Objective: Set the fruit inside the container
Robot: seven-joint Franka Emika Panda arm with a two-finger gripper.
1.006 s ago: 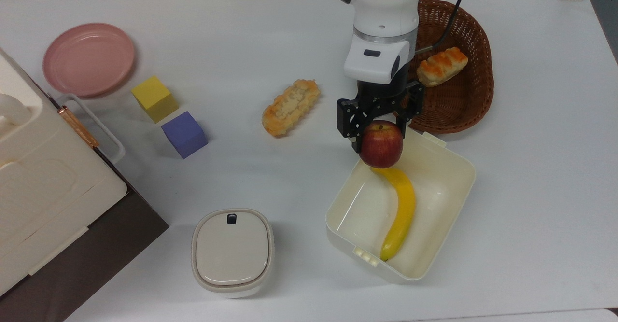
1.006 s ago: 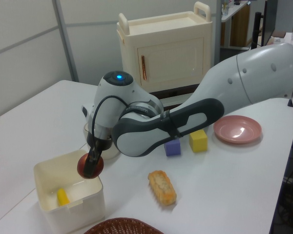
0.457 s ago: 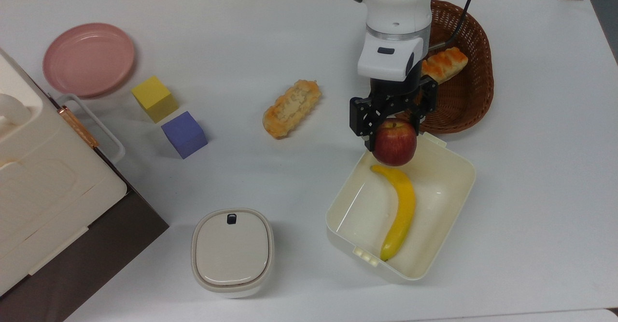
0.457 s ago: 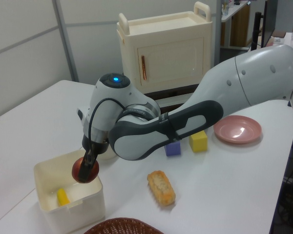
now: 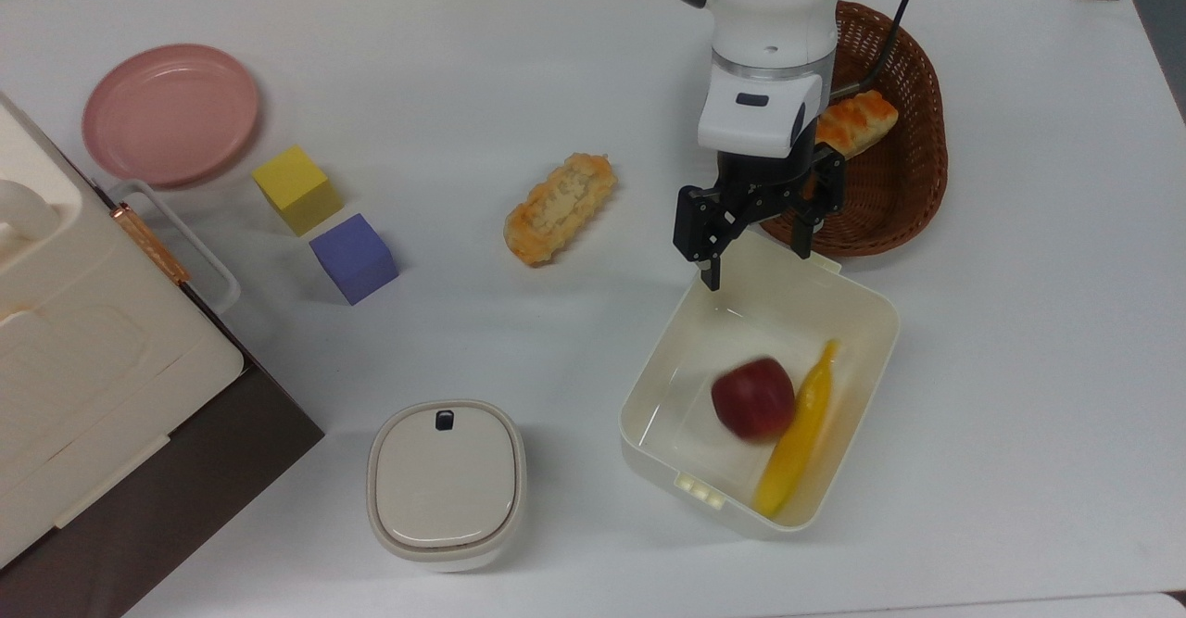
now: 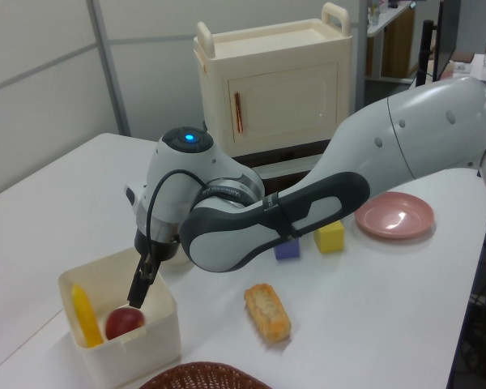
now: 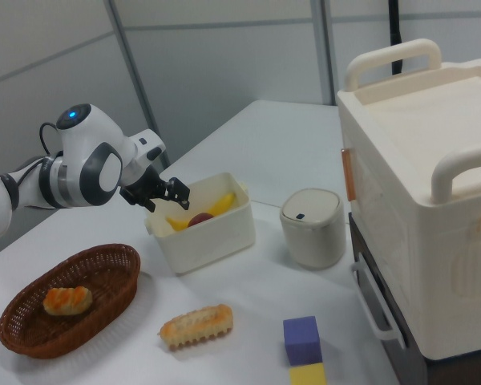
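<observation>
My pincer (image 7: 163,195) spread open above the tub's (image 7: 212,233) rim, apple (image 7: 199,219) inside it touching the banana (image 7: 212,206), basket (image 7: 104,277) with a pastry (image 7: 68,300) nearby, lidded box (image 7: 312,227) beside the tub.

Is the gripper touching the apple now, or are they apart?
Apart. In the top view the open gripper hangs over the tub's far end, and bare tub floor separates it from the apple, which lies beside the banana.

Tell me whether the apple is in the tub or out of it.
In. The apple lies on the tub's floor beside the banana, and the open end effector holds nothing.
</observation>
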